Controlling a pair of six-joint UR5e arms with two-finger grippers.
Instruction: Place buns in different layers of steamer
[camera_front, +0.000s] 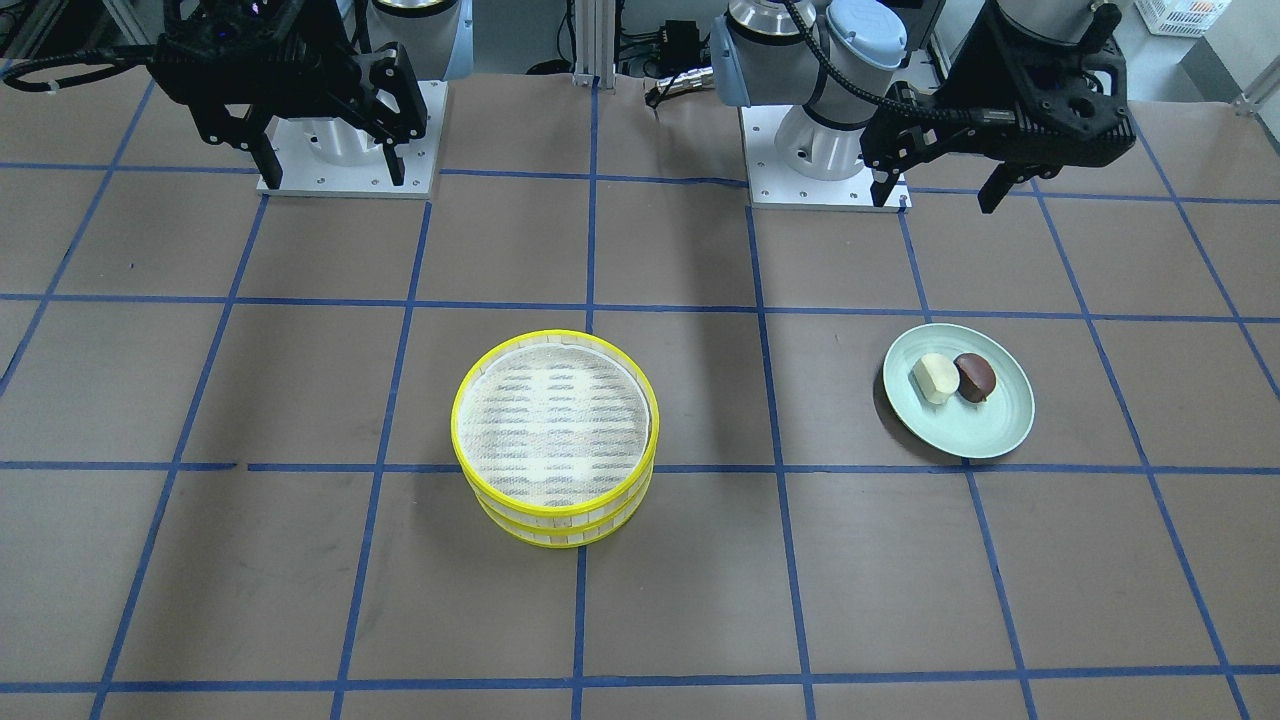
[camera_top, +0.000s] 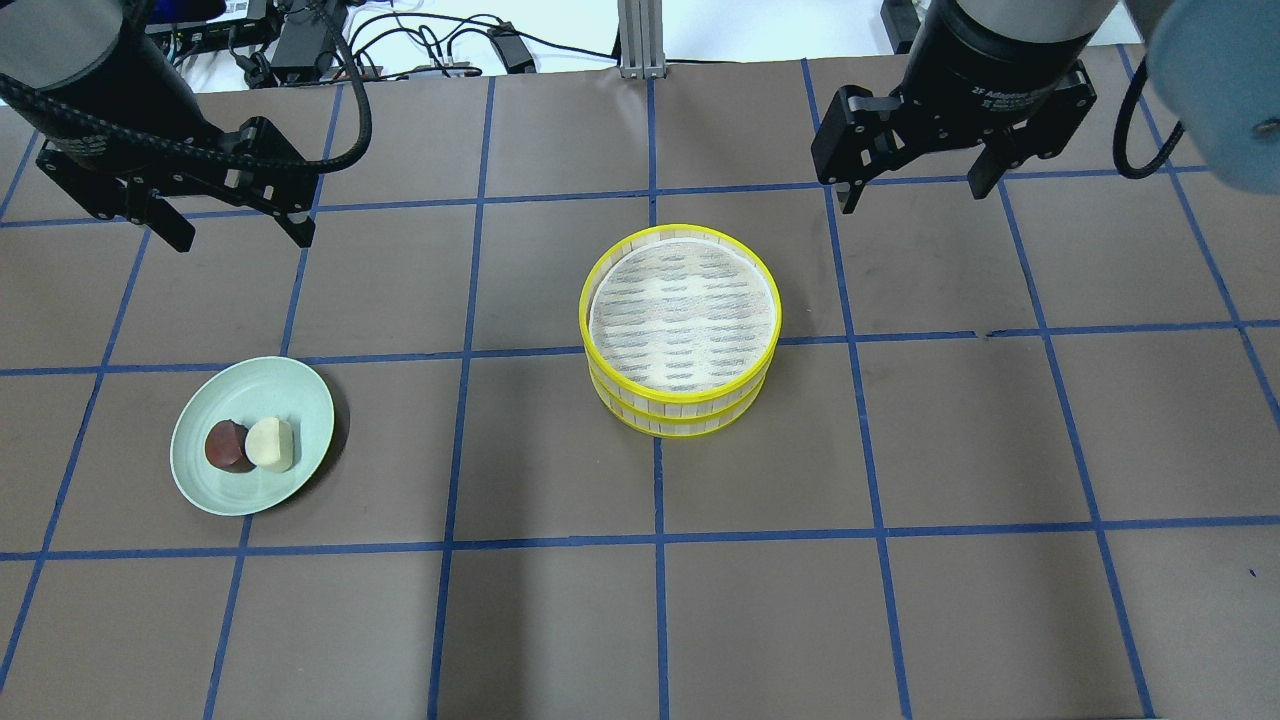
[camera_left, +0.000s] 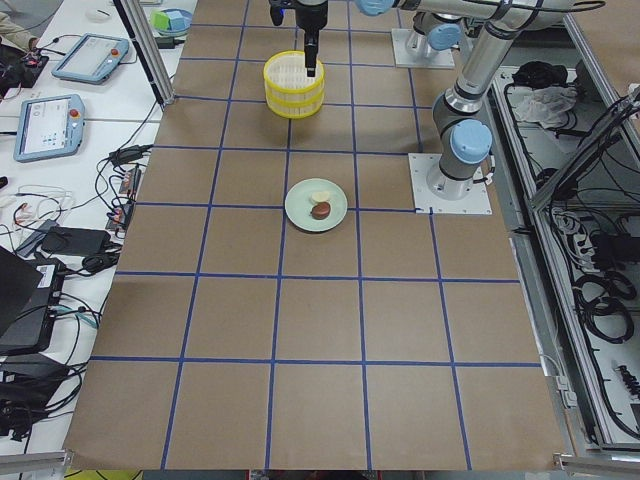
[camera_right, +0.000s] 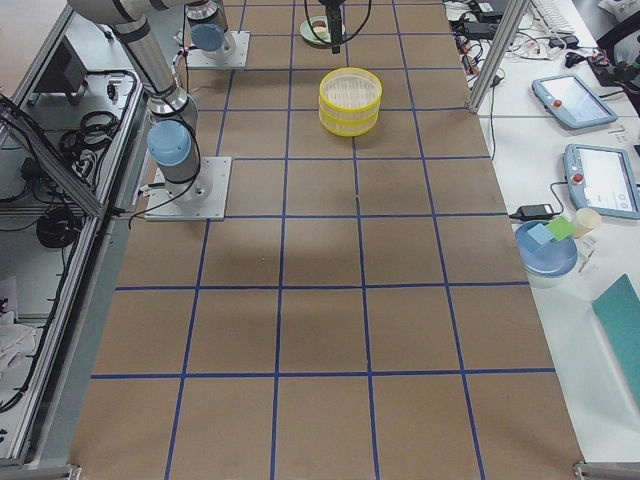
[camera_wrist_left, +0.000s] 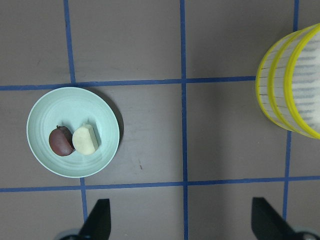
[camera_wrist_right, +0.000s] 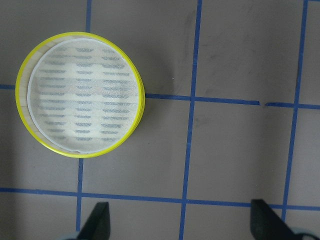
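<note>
Buns (camera_top: 262, 445) are both on the pale green plate (camera_top: 300, 400) right now, over on the robot's left side of the tabletop (camera_top: 560, 620). The cream bun (camera_top: 271, 444) and the brown bun (camera_top: 226, 446) sit side by side and touching, with the cream one on the steamer side and the brown one on the outer side.

Steamer-wise, the two layers are stacked one on the other around the middle of the tabletop, well apart from the plate. The top tray (camera_top: 682, 318) has its whitish woven liner in full view inside the yellow rim. Of the lower tray (camera_top: 680, 424) you only really see the slat wall and yellow bands peeking out underneath. The stack sits right over a crossing of the blue tape lines (camera_top: 655, 600).

Left gripper (camera_top: 244, 238) hangs up in the air, well apart from the plate, fingers (camera_wrist_left: 98, 220) spread wide with nothing between them. From its wrist cam you look straight down at the plate with both buns, plus the edge of the steamer off to one side.

Right gripper (camera_top: 912, 198) is the same deal: up high, off to the side of the steamer, not touching it, fingers (camera_wrist_right: 97, 222) spread and gripping nothing. Its wrist cam looks down at the top tray.
</note>
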